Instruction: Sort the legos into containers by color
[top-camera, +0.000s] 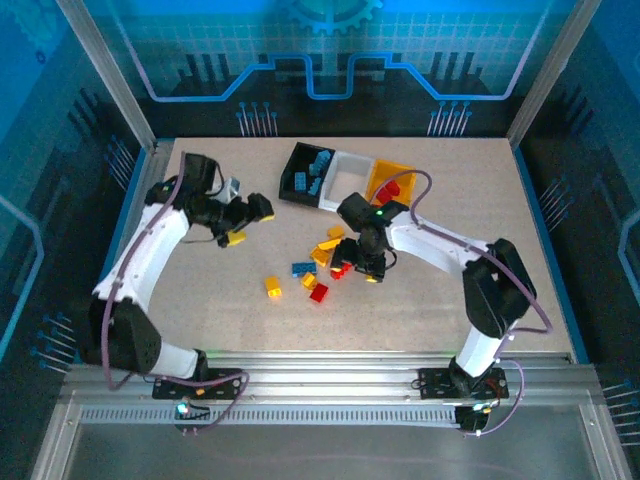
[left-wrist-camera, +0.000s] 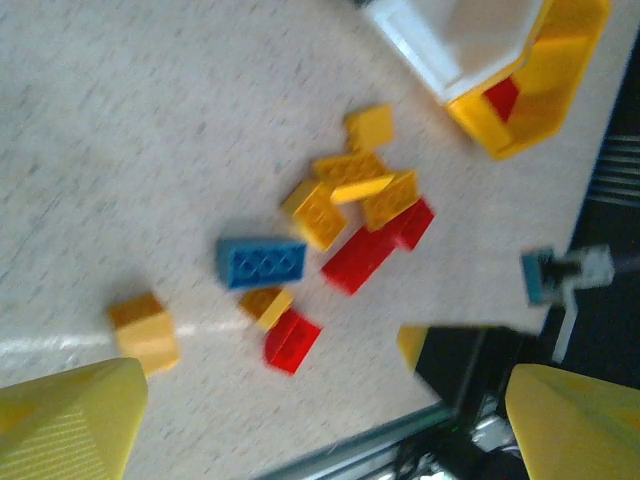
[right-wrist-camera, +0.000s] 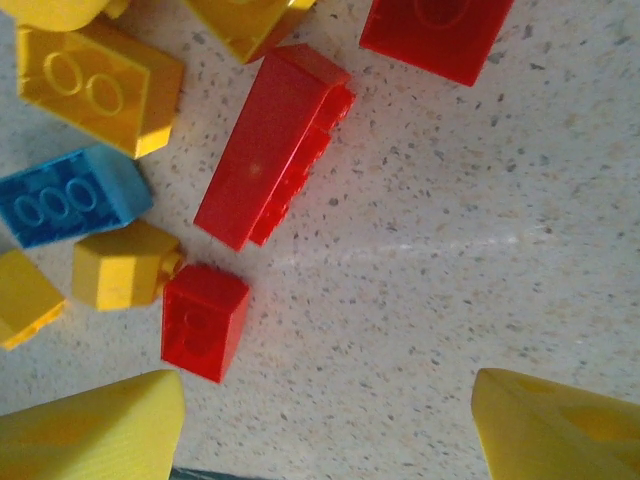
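Both gaped wide and empty: your left claw (left-wrist-camera: 322, 400) bottom-centre, your right claw (right-wrist-camera: 325, 398) below a long red lego (right-wrist-camera: 268, 150).

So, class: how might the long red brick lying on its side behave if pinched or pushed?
The long red brick looks like rigid plastic, so it probably won't flex. Its glossy faces might slip in the jaws. Being flat-sided, it should slide, not roll.

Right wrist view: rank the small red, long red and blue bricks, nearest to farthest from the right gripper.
From the right gripper:
1. Small red brick, lower left.
2. Long red brick, upper middle.
3. Blue brick, far left edge.
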